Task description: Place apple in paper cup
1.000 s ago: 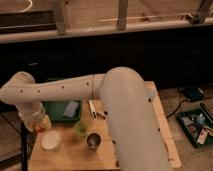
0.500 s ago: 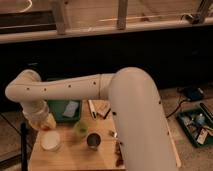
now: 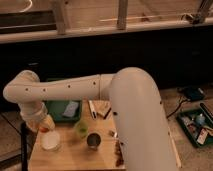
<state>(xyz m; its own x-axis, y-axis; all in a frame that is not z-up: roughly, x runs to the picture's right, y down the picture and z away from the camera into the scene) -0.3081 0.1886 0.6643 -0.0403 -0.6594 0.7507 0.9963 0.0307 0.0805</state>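
The apple [image 3: 44, 130] is a small orange-red spot right at the lower tip of my gripper [image 3: 42, 125], at the table's left side. The paper cup [image 3: 50, 141] is white and wide and stands upright just below and right of the apple, near the table's front left corner. The gripper hangs from the white arm [image 3: 75, 89], which reaches in from the right. The gripper hides part of the apple, and I cannot tell whether the apple is held or rests on the table.
A translucent green cup [image 3: 81, 130] and a dark metal cup [image 3: 93, 141] stand right of the paper cup on the wooden table [image 3: 70, 160]. A green tray [image 3: 64, 111] lies behind them. Small items lie mid-table [image 3: 99, 109]. A bin [image 3: 196, 125] sits on the floor at right.
The arm's bend has risen a little and the gripper has shifted slightly right, toward the paper cup. The cups have not moved.
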